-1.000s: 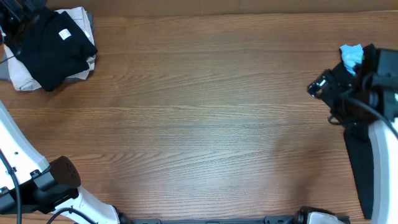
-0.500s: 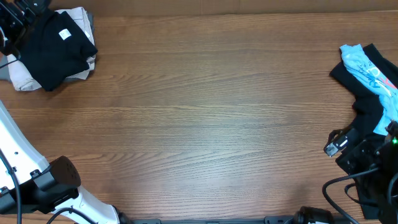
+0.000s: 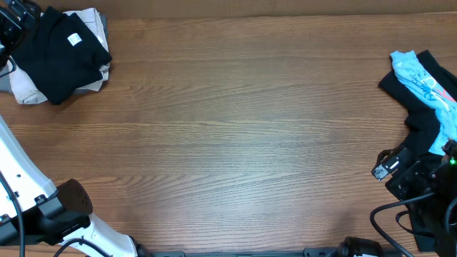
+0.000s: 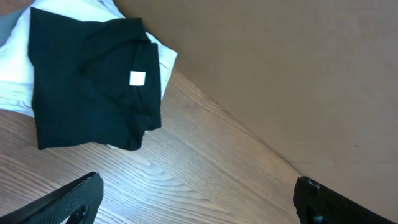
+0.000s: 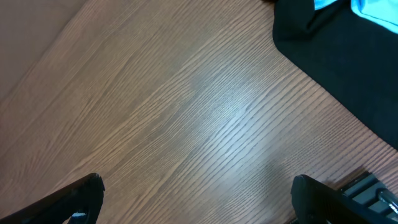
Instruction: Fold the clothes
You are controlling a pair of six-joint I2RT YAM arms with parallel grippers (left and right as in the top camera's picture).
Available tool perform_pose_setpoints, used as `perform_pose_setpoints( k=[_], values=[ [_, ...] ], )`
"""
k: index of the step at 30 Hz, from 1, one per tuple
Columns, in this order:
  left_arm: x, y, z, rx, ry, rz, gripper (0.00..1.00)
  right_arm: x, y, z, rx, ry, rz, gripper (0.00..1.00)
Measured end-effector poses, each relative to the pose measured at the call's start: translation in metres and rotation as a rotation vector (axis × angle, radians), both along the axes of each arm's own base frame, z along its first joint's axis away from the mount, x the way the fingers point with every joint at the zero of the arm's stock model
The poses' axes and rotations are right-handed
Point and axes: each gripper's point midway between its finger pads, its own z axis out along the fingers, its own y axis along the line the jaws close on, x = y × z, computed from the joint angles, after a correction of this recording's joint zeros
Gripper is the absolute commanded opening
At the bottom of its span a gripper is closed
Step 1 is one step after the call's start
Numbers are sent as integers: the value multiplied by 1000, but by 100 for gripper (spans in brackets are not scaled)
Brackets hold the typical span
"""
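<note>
1. Overhead: folded black garment (image 3: 64,53) on cream pieces (image 3: 25,91), far left corner of table (image 3: 235,143). Light blue printed garment (image 3: 428,82) lies over unfolded black piece (image 3: 420,121) at right edge.
2. Left wrist: left gripper (image 4: 199,199) released, empty, near the folded stack, white label (image 4: 137,78) up.
3. Right wrist: right gripper (image 5: 199,199) released, empty, beside the black piece. Judged between garments; next move: draw one from the right heap and spread it flat.

The light blue garment (image 3: 423,80) runs past the edge; cream pieces (image 3: 23,91) lie mostly under the black garment (image 3: 61,53).
</note>
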Motion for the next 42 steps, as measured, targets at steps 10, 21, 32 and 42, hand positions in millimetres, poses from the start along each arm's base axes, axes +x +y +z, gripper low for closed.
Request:
perform_pose_setpoints(
  k=[10,21,32,42],
  values=[
    [0,2,-1,7,5,10,100,15,3,18,-29,-151,37,100],
    [-1,3,-1,12,7,15,100,43,23,-13,-51,-471,151,100],
    [-1,4,-1,13,8,17,100,85,32,-76,-59,-749,187,100],
    [-1,4,-1,13,8,17,99,90,36,-108,-69,-886,202,100]
  ],
)
